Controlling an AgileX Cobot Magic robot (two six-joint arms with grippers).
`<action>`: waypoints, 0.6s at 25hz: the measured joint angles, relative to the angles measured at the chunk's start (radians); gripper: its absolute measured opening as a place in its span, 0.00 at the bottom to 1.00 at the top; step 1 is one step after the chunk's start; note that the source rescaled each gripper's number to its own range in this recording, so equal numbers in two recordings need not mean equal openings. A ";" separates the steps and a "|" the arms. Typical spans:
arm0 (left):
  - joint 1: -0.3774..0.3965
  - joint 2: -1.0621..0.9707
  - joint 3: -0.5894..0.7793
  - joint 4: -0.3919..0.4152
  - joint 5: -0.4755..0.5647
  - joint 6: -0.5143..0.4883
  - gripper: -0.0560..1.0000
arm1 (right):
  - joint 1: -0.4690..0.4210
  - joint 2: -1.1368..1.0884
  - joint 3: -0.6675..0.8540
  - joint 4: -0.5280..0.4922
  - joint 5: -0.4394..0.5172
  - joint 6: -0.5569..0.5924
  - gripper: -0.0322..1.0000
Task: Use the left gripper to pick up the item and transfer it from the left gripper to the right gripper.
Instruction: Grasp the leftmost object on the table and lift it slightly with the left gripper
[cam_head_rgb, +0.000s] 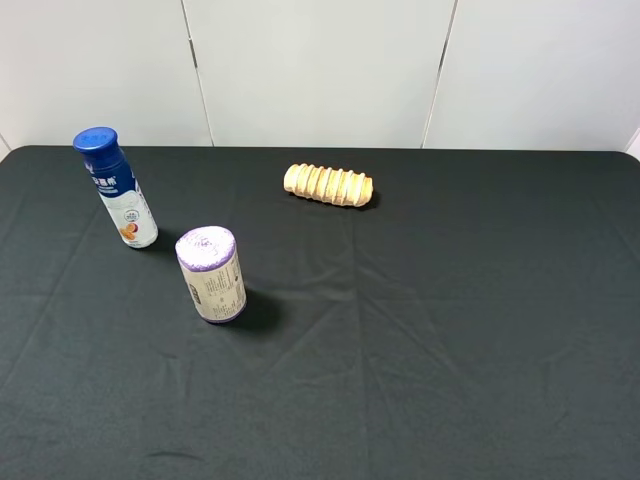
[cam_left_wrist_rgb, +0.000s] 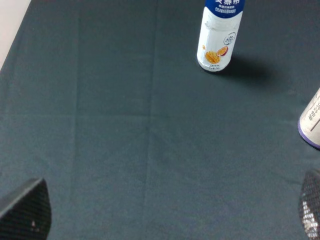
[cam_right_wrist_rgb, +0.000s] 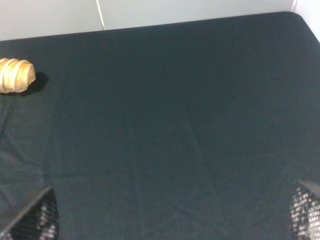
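Note:
The item, a slim bottle (cam_head_rgb: 117, 190) with a blue cap, blue label and white body, stands upright at the far left of the black table. In the left wrist view the bottle (cam_left_wrist_rgb: 218, 37) stands well ahead of the left gripper (cam_left_wrist_rgb: 167, 212), whose two fingertips (cam_left_wrist_rgb: 27, 210) show only at the frame's lower corners, wide apart with bare cloth between them. The right gripper (cam_right_wrist_rgb: 172, 215) also stands open over bare cloth, with only its fingertips (cam_right_wrist_rgb: 35, 217) showing. Neither arm appears in the high view.
A stubby purple-topped cylinder (cam_head_rgb: 211, 273) stands just right of and nearer than the bottle; its edge (cam_left_wrist_rgb: 312, 122) shows in the left wrist view. A tan ridged bread roll (cam_head_rgb: 328, 184) lies at the back centre, also seen as the roll (cam_right_wrist_rgb: 16, 75). The black cloth (cam_head_rgb: 450, 330) covers the table.

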 joint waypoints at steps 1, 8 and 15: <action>0.000 0.002 -0.007 0.000 0.002 0.000 1.00 | 0.000 0.000 0.000 0.000 0.000 0.000 1.00; 0.000 0.185 -0.144 0.000 0.053 0.000 1.00 | 0.000 0.000 0.000 0.000 0.000 0.000 1.00; 0.000 0.460 -0.306 0.000 0.067 0.000 0.99 | 0.000 0.000 0.000 0.000 0.000 0.000 1.00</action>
